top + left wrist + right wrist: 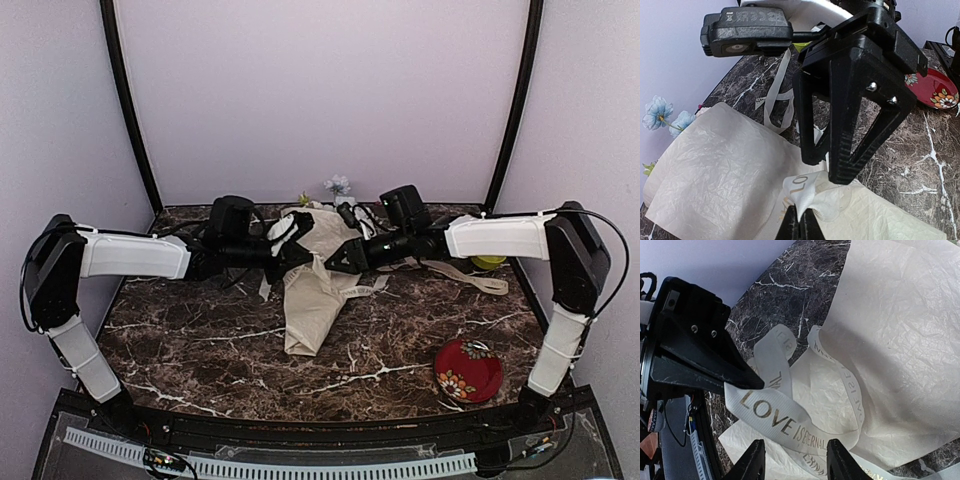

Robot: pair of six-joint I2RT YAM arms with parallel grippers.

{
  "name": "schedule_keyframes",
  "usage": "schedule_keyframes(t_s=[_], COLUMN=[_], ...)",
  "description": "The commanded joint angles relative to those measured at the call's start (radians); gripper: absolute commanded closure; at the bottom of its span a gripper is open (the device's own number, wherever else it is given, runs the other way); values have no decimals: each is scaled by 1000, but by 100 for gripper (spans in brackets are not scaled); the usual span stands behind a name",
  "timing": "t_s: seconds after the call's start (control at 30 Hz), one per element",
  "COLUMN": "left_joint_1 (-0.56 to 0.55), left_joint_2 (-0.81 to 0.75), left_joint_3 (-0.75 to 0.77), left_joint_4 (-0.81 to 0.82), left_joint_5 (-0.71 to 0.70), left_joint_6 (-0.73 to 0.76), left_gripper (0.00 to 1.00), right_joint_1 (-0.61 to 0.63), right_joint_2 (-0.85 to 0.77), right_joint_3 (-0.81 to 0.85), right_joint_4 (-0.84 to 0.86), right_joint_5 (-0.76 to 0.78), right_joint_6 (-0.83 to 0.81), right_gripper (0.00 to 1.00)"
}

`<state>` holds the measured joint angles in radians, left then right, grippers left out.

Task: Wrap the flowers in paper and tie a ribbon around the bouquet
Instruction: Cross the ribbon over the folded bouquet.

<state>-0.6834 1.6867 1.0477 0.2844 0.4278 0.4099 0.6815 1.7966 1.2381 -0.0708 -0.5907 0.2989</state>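
Left claw (800,222): together, pinching the ribbon (772,415) over the paper (308,300). Right claw (796,447): fingers apart, ribbon crossing the gap between them. Paper lies mid-tabletop (190,350). Flowers (660,112) show at its far end.

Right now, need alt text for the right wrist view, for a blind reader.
A cream ribbon printed LOVE IS ETERNAL loops across crinkled cream paper on a dark marble table. The left pincer, shut, pinches the ribbon at left; the right pincer stands open at the bottom edge, just below it.
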Motion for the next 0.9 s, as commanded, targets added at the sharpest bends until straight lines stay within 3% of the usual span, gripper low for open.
schedule_keyframes(t_s=[0.0,0.37,0.87], left_joint_1=[0,1,0], left_joint_2=[-17,-16,-26], left_joint_3=[-15,-18,-32], left_joint_4=[19,10,-20], left_joint_5=[4,4,-30], left_joint_6=[-5,-3,13], left_gripper=[100,100,100], right_joint_1=[12,10,11], right_joint_2=[41,30,-168], right_joint_3=[35,66,123], right_joint_4=[89,72,-20], right_joint_5=[48,178,360], right_joint_6=[50,49,-32], right_gripper=[61,99,100])
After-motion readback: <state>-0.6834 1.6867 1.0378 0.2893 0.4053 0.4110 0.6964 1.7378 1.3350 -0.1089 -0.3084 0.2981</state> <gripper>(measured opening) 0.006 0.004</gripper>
